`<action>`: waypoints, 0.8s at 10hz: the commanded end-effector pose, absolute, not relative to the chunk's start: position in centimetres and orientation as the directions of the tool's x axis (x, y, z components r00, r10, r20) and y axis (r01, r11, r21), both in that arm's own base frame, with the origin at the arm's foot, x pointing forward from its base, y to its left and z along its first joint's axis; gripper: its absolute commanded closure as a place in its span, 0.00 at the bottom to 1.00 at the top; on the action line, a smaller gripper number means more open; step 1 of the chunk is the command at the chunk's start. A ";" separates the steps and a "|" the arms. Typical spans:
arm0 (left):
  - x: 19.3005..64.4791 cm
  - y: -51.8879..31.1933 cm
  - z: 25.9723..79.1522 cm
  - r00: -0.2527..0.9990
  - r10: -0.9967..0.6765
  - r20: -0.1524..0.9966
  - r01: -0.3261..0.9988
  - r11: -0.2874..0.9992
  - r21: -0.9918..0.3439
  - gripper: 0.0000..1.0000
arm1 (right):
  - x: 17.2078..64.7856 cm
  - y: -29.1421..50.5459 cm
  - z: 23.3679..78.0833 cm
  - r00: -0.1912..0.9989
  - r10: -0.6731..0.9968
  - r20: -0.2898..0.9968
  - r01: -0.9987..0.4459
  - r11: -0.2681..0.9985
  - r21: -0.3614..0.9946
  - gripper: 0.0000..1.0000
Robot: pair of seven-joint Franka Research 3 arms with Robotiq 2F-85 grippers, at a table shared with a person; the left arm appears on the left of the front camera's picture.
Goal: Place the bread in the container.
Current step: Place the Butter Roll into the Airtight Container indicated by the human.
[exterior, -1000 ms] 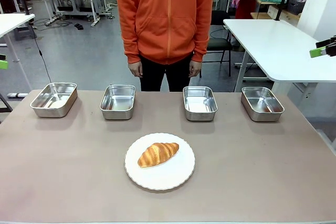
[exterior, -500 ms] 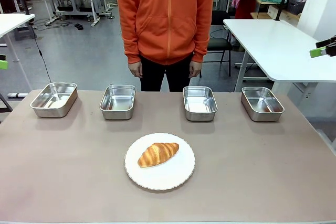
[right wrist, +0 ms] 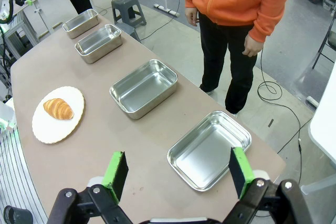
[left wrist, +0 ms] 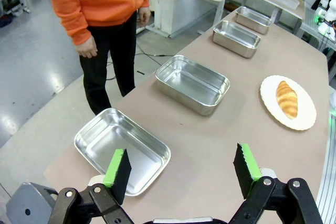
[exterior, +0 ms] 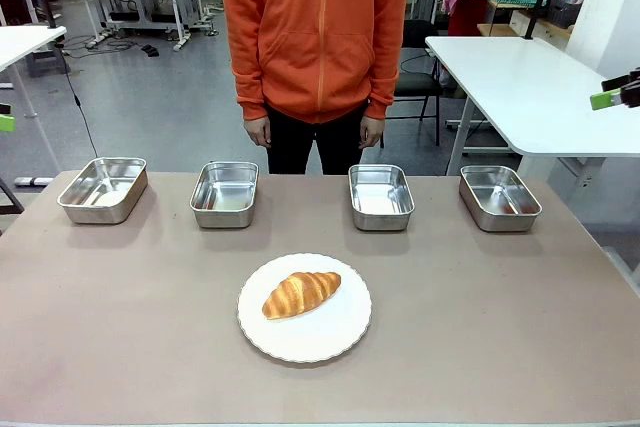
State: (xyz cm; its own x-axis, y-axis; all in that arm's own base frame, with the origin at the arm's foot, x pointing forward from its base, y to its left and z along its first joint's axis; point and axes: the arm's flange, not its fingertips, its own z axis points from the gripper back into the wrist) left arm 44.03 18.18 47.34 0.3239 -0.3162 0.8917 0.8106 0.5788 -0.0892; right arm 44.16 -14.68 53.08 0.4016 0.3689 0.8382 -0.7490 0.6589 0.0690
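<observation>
Right now, from my station, I see the bread [exterior: 301, 293] lying near the middle of the white plate [exterior: 335, 339], which sits on the brown table [exterior: 520, 327] on the robot's side of centre. Beyond it, toward the person [exterior: 318, 37], four steel trays stand in a row, apart from one another: the leftmost tray [exterior: 103, 190], the second tray [exterior: 225, 194], the third tray [exterior: 381, 196] and the rightmost tray [exterior: 500, 197]. All four look alike, shiny and shallow, and I cannot tell which of them is meant as the container. The plate lies on my side of the gap between the second and third trays, touching neither. The left gripper [left wrist: 181, 163] is raised at the table's left end with its green-padded fingers spread wide apart, clamped on nothing; through its wrist camera I see the leftmost tray just beyond one finger. The right gripper [right wrist: 177, 167] is likewise spread wide and holds nothing, raised at the right end with the rightmost tray just beyond its fingers. Both are well apart from the bread. The person stands at the far edge in an orange hoodie, hands [exterior: 258, 131] hanging at the sides.
</observation>
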 end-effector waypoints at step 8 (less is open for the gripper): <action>43.8 18.3 47.5 0.306 -0.315 0.898 0.817 0.571 -0.079 0.00 | 44.2 -14.6 53.3 0.392 0.364 0.845 -0.752 0.656 0.066 0.00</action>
State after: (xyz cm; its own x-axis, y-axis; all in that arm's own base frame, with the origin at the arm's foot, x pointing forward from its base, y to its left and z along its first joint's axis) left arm 44.03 18.18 47.34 0.3239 -0.3162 0.8917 0.8106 0.5788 -0.0892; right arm 44.16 -14.68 53.08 0.4016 0.3689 0.8382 -0.7490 0.6589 0.0690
